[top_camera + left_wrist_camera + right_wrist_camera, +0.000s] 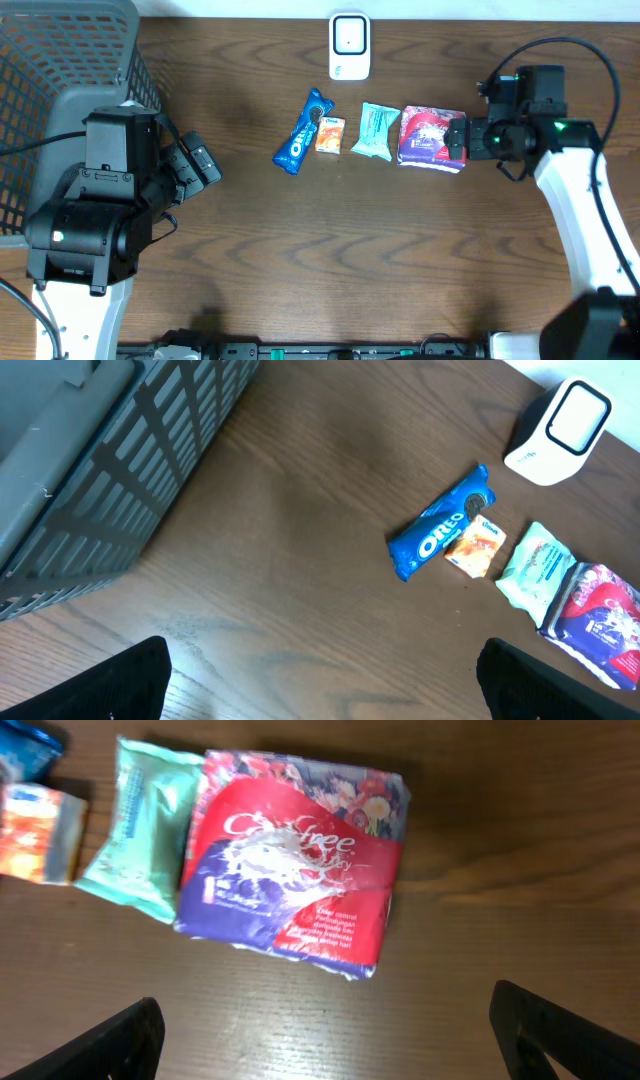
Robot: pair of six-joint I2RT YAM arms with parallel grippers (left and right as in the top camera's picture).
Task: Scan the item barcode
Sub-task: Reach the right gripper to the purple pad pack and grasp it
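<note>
The right arm (585,225) rises along the right side of the table (400,250) and bends sharply at the wrist, so that the right gripper (458,140) points leftward at the right edge of the red and purple Carefree pack (428,135). In the right wrist view its two fingers (120,1040) stand wide apart at the lower corners, with the pack lying flat ahead and between them. The right gripper is open and holds nothing; whether it brushes the pack's edge cannot be told. The left arm (85,230) sits folded at the table's left side, just beside the grey wire basket (60,50), its forearm angled up and to the right. The left gripper (200,165) is well apart from the goods and aimed toward them. It is also spread open and empty, its fingers (130,680) dark at the bottom corners of the left wrist view. The pack is the rightmost of a short row near the table's far middle: a blue Oreo packet (303,131) lying tilted, a small orange box (329,135) touching it, a mint-green pouch (376,131), then the Carefree pack, which lies close beside the pouch. The white scanner (349,45) stands behind the row at the far edge, apart from both arms.
</note>
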